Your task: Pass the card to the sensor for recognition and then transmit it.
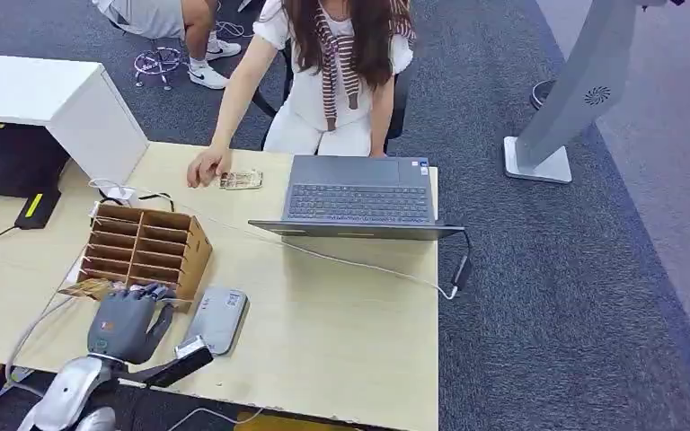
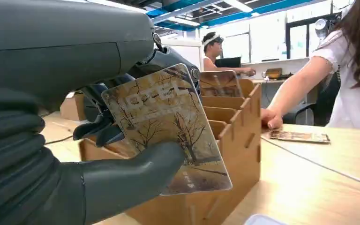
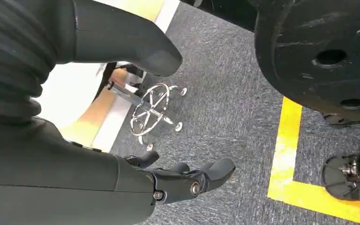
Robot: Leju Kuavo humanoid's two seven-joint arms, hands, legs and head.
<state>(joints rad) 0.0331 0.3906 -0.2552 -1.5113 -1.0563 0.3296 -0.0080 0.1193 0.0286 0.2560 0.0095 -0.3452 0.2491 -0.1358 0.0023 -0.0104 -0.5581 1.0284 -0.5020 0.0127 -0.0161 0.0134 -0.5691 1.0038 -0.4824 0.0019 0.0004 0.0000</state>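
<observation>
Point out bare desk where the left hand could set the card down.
Widest bare patch: between the card reader, the laptop and the desk's near edge. Crowded around the left hand holding the card: wooden organizer and cables.

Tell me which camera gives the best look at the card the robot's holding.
The left wrist view: the card, printed with bare trees, faces the camera at close range, pinched by the left hand beside the wooden organizer. In the head view, the hand covers most of it, with a brown edge peeking out. The right wrist view looks at the floor.

Sensor (image 1: 217, 319) right of slotted box (image 1: 147, 249)
</observation>
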